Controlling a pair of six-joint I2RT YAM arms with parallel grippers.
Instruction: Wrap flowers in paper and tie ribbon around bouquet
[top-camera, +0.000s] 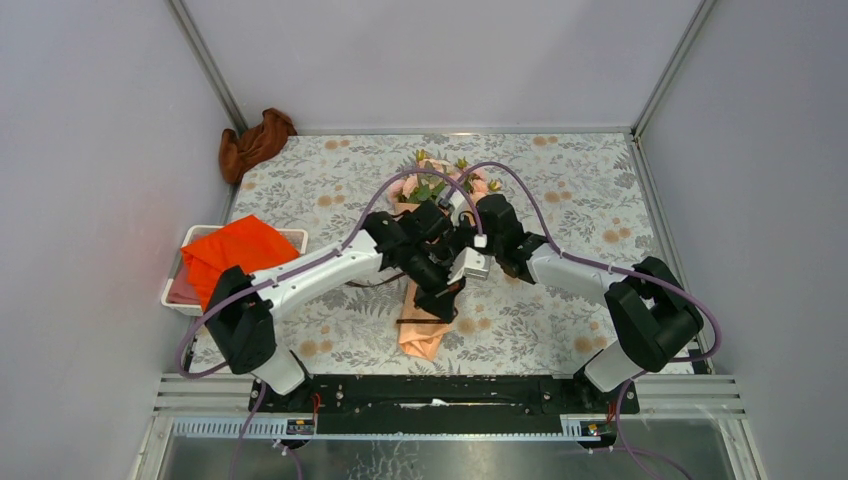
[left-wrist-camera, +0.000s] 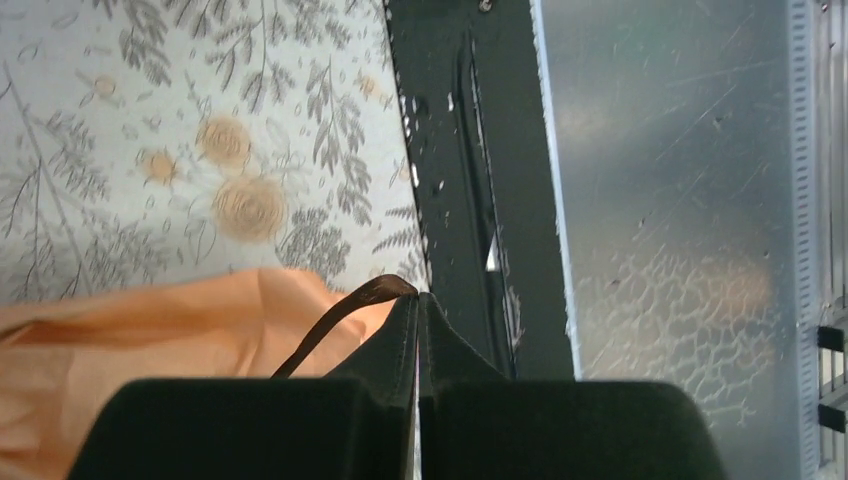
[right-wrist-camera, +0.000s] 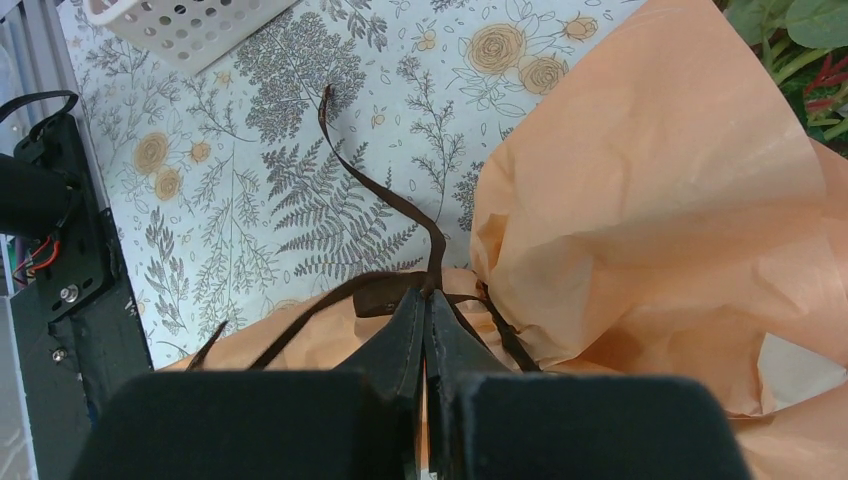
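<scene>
On the flower-patterned table (top-camera: 600, 200), the bouquet (top-camera: 423, 335) lies lengthwise down the middle, narrow end toward the arm bases and blooms at the far end. Both arms lean in and meet over its middle, so from above much of it is hidden. The paper (right-wrist-camera: 650, 200) is already round the stems as a loose, creased cone, and the flowers (top-camera: 440, 180) show pink and green past its wide mouth. Wrapping looks done to me; you are in the tying step.

The ribbon (right-wrist-camera: 385, 195) crosses the paper at its narrow part. In the right wrist view several strands gather at one spot on the paper, and one loose tail trails off over the table toward the white basket (right-wrist-camera: 180, 25). Whether a knot has formed there I cannot tell.

Your right gripper (right-wrist-camera: 425, 298) has its jaws pressed together, pinching the ribbon just where those strands meet. Your left gripper (left-wrist-camera: 418, 295) is closed as tightly, with a single strand rising to its tips and caught between them, above the paper's edge and near the black base rail (left-wrist-camera: 470, 150).

The next move, as I judge it, calls for holding the gathered strands still with the right gripper while the left draws its strand toward the arm bases and soon lets go. The strip is thin and could slip, so hold both pinches firm until then. Pull low along the table, not upward — the light cone may lift, roll or crumple.
</scene>
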